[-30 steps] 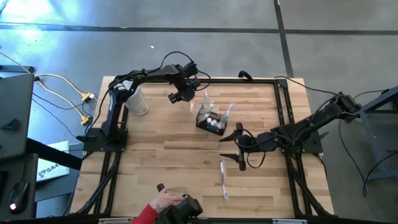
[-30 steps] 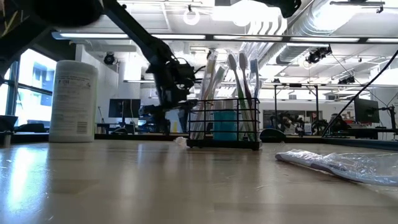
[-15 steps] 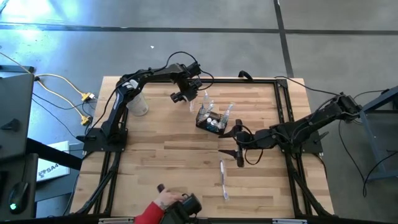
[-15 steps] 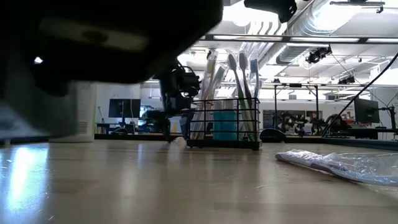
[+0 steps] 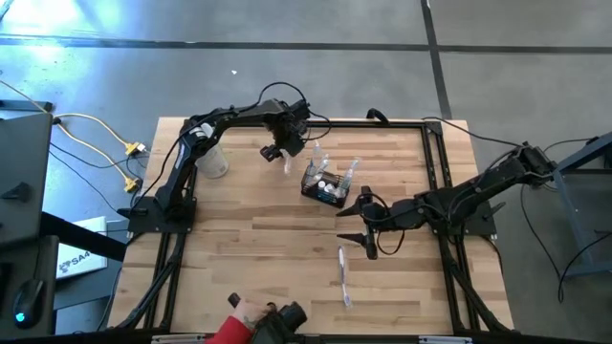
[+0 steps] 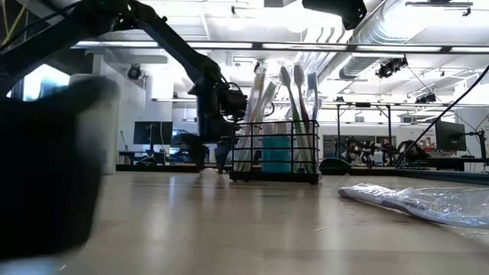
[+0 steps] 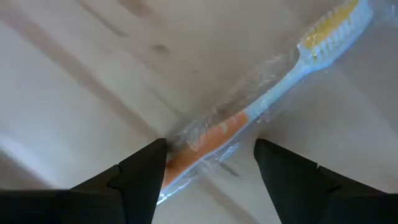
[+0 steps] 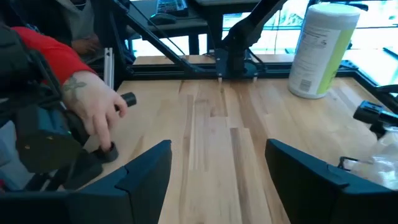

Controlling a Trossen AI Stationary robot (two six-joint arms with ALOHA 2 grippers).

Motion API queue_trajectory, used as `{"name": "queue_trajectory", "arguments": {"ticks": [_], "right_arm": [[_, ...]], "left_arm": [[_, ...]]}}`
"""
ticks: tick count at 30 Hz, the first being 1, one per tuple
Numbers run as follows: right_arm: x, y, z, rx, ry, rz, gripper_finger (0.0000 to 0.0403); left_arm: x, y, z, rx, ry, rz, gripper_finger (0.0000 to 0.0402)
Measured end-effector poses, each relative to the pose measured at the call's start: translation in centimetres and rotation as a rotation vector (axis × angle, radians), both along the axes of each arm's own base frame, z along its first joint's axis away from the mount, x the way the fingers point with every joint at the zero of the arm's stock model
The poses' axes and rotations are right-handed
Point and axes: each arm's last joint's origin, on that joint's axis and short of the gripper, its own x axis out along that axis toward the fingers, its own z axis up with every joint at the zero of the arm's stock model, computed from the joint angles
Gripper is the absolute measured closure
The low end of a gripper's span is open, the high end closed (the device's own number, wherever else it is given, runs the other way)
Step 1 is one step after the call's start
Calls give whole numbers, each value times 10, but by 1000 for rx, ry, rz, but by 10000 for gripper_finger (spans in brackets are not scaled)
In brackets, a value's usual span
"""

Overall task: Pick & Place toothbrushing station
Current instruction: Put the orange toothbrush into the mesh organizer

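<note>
The left tool [image 7: 205,168] is down, wide over a wrapped toothbrush [image 7: 249,118] just beside the black wire caddy [image 5: 325,184] mid-surface, apparently about to pick it up; next it must close. The right tool [image 5: 367,229] waits nearby, wide and empty.

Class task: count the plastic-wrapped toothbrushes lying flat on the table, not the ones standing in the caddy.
2: one wrapped toothbrush under the open left gripper, beside the caddy; another nearer the front edge. Others may be hidden.

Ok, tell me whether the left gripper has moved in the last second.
Yes. The left gripper has lowered to the table, jaws open over a wrapped toothbrush.
</note>
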Motion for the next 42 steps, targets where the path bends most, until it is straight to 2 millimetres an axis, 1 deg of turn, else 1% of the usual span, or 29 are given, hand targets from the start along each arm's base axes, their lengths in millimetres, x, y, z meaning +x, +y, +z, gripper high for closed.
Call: {"name": "queue_trajectory", "arguments": {"ticks": [4, 9, 16, 20, 22, 24, 33, 42], "right_arm": [[0, 0, 0, 10, 1, 0, 150], [0, 0, -1, 34, 8, -3, 150], [0, 1, 0, 43, 5, 22, 150], [0, 1, 1, 49, -9, 22, 150], [0, 1, 1, 65, -8, 18, 150], [0, 1, 1, 79, -8, 14, 150], [1, 1, 3, 102, -21, 10, 150], [1, 1, 3, 100, -26, 0, 150]], "left_arm": [[-2, -4, -2, -14, 35, 0, 172], [4, -15, -2, -3, 63, 1, 228], [8, -25, -3, 37, 115, 200, 317], [8, -24, -3, 14, 100, 374, 352], [9, -24, -3, -7, 81, 428, 358], [9, -22, -4, -18, 65, 445, 359], [10, -23, -4, -26, 58, 446, 340], [10, -21, -4, -26, 50, 424, 339]]}}
